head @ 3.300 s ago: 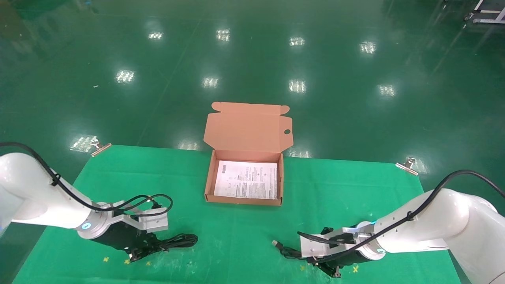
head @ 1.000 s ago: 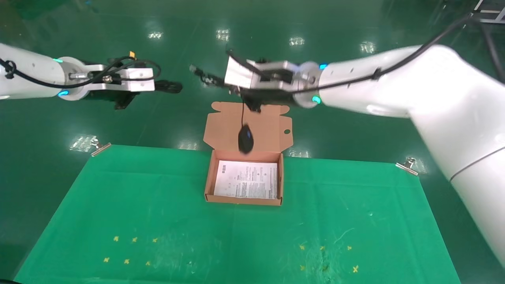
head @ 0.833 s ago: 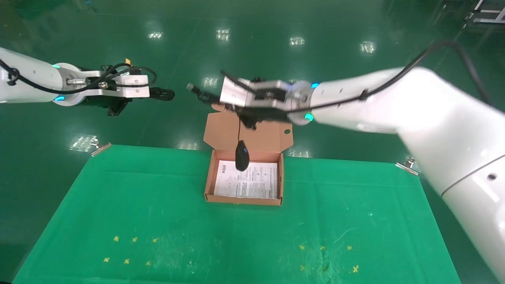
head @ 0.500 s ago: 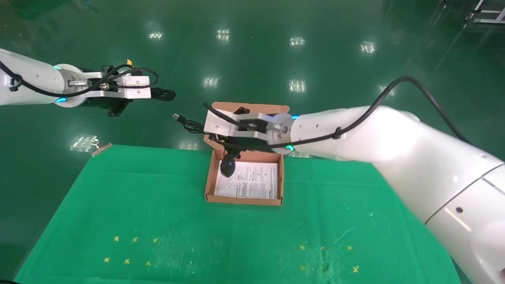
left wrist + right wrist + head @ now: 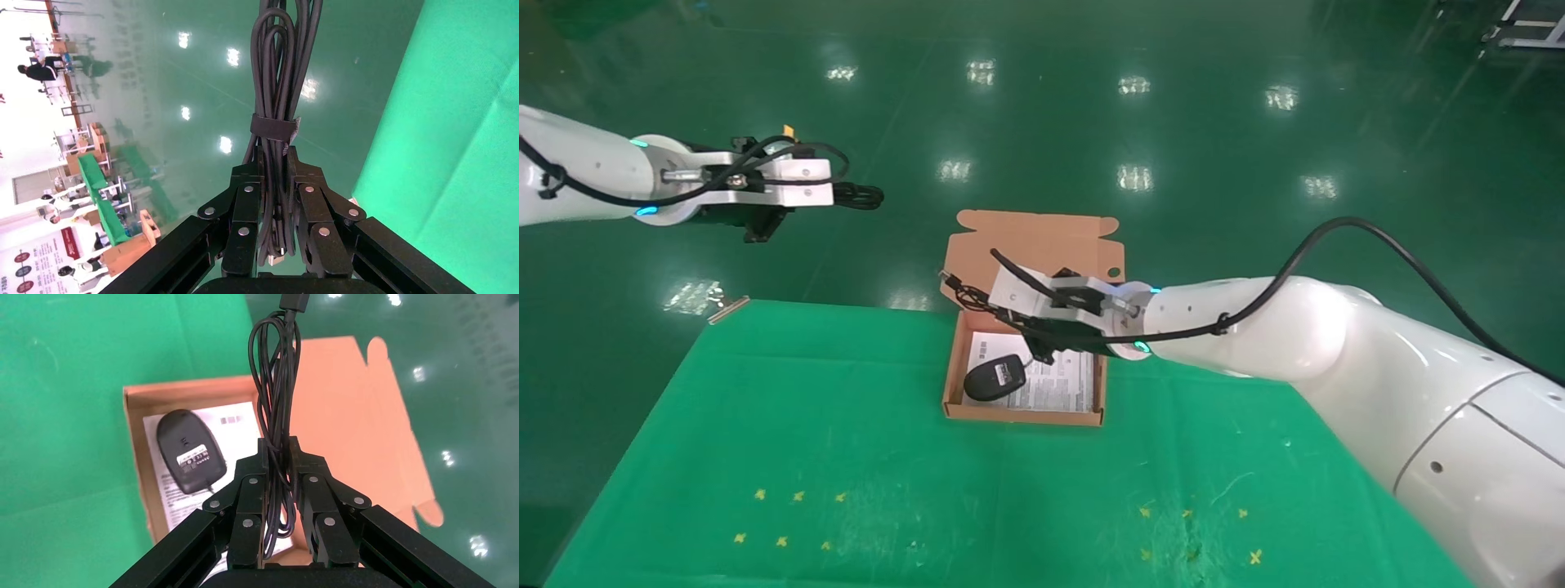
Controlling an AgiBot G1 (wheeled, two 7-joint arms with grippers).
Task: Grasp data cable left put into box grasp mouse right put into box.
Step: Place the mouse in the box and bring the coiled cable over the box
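Observation:
The orange-pink box (image 5: 950,384) stands open at the table's far middle, its lid flap (image 5: 1042,245) tilted back. The black mouse (image 5: 994,379) lies upside down in the box's left part, on a printed sheet; it also shows in the right wrist view (image 5: 190,450). My right gripper (image 5: 1042,347) hovers over the box, shut on the mouse's looped cord (image 5: 278,386), whose USB plug (image 5: 945,276) sticks out past the box's far left corner. My left gripper (image 5: 842,193) is raised at the far left, off the table, shut on the data cable (image 5: 278,79), a strapped bundle of loops.
The green cloth (image 5: 846,457) covers the table, held by metal clips at its far corners (image 5: 727,309) (image 5: 1362,343). Small yellow crosses (image 5: 789,518) mark the near left and near right of the cloth. Beyond the table lies the glossy green floor.
My right gripper rose and moved over the box, and the dangling mouse now lies in the box. My left gripper rose and moved to the far left with the data cable.

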